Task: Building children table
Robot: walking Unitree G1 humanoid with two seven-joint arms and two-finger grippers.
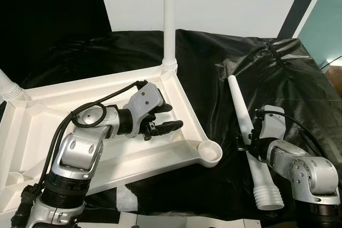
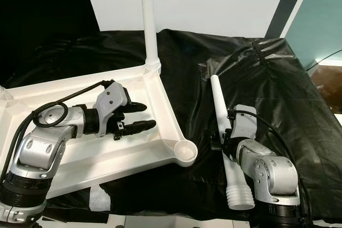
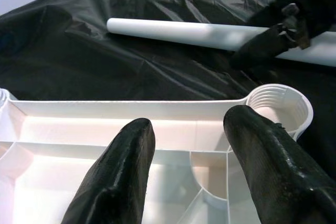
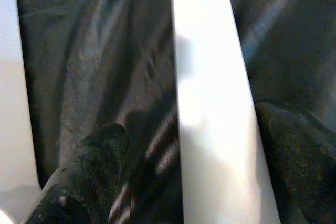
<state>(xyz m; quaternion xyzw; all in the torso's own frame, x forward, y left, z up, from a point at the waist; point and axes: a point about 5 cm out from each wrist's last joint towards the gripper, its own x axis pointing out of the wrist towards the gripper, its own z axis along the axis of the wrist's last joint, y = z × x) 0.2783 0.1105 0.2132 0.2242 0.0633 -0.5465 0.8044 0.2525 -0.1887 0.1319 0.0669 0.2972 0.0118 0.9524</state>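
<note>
Head views: the tabletop (image 1: pixel 107 148) lies upside down on black sheeting (image 1: pixel 214 68), two legs (image 1: pixel 170 20) screwed upright at its far corners. A loose leg (image 1: pixel 247 132) lies just right of it, long axis running away from the robot, ribbed end nearest. It looks light, stiff and smooth, best held mid-shaft.

Left wrist view: the left end effector (image 3: pixel 189 171), fingers apart and empty, faces the empty socket (image 3: pixel 278 106).

Right wrist view: the right end effector's (image 4: pixel 184 171) fingers straddle the loose leg, apparently not yet clamped.

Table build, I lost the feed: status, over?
Left gripper open over upturned tabletop. Right gripper straddling loose leg on black sheet, grip unclear. Corner socket free.
</note>
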